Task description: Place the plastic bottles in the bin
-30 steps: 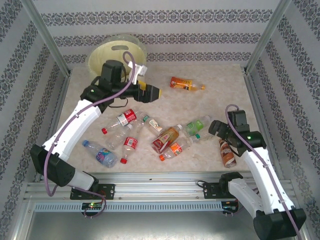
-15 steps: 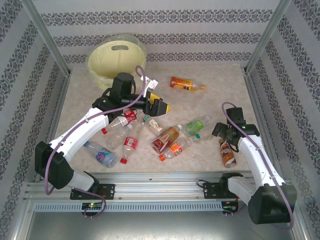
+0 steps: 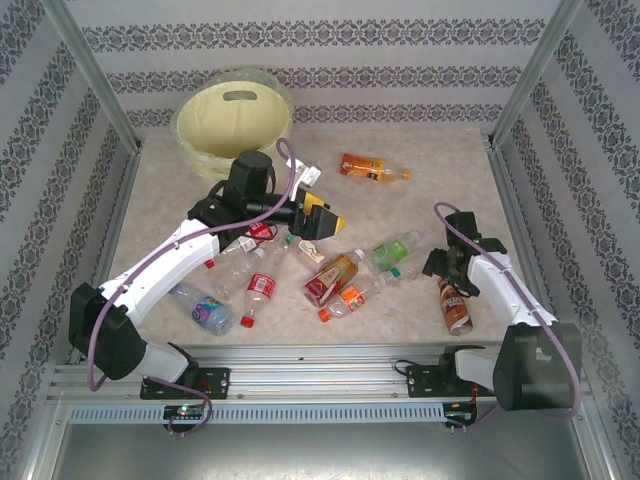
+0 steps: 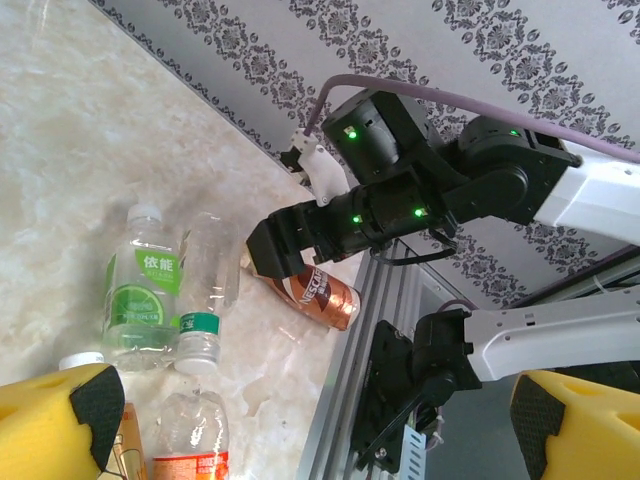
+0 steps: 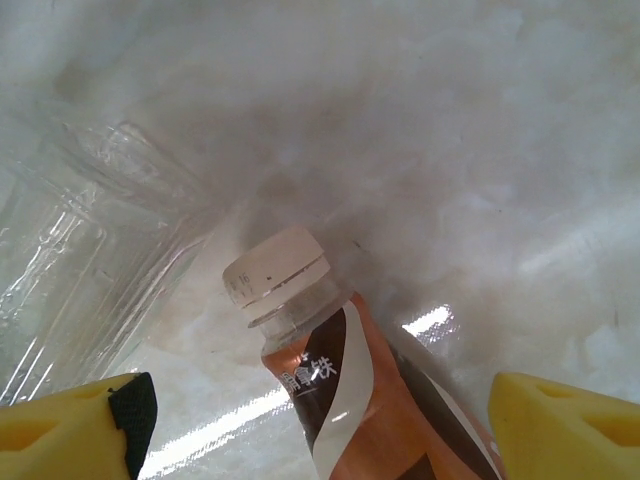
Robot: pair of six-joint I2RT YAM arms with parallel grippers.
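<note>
Brings the right gripper (image 5: 320,425) down astride the brown bottle (image 5: 370,400), its neck between narrowing, not-yet-clamped fingers (image 5: 60,435). Swings the left gripper (image 3: 326,220), gaping and empty, back from the bin (image 3: 232,120); next pickup underway.

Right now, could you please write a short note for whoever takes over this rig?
Tools: left tool open and empty above the middle cluster of bottles; right tool open, straddling the brown-labelled bottle at its neck, not gripping yet.
Things: bin in the far left corner, contents unclear; orange bottle far centre; blue-labelled bottle near left.
Done: nothing I can confirm.
Left: roughly ten bottles lie on the table, all to be binned.
</note>
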